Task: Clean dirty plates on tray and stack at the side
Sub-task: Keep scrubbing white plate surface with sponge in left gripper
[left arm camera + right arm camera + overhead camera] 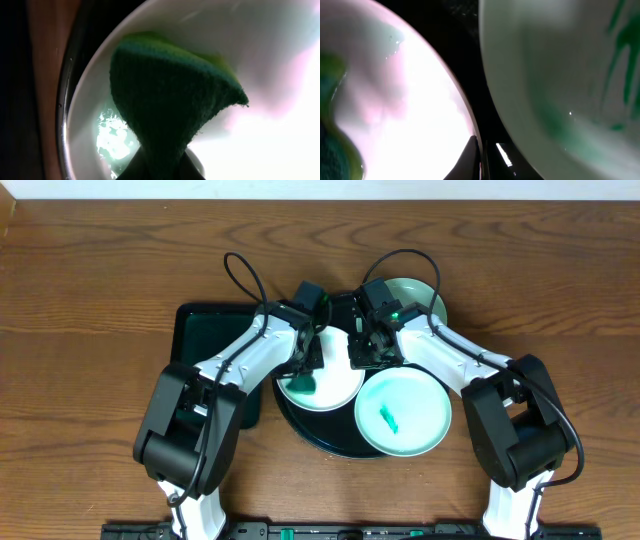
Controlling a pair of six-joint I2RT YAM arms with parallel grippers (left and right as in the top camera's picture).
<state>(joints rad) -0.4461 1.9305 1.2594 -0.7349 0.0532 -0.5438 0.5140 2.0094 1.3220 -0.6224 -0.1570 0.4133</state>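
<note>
The white plate (pixel 335 388) lies at the left of the round black tray (pixel 318 440). My left gripper (pixel 306 376) is shut on a dark green sponge (pixel 165 100) and presses it onto this plate. A teal smear (pixel 115 137) shows beside the sponge. My right gripper (pixel 361 360) is shut on the white plate's right rim (pixel 470 127). A mint-green plate (pixel 403 412) with a teal smear lies at the tray's front right. Another mint-green plate (pixel 420 295) lies behind my right arm, partly hidden, and it also shows in the right wrist view.
A smaller rectangular black tray (pixel 205 335) lies left of the round tray, partly under my left arm. The brown wooden table (pixel 90 300) stretches out on both sides. The two arms meet closely over the round tray.
</note>
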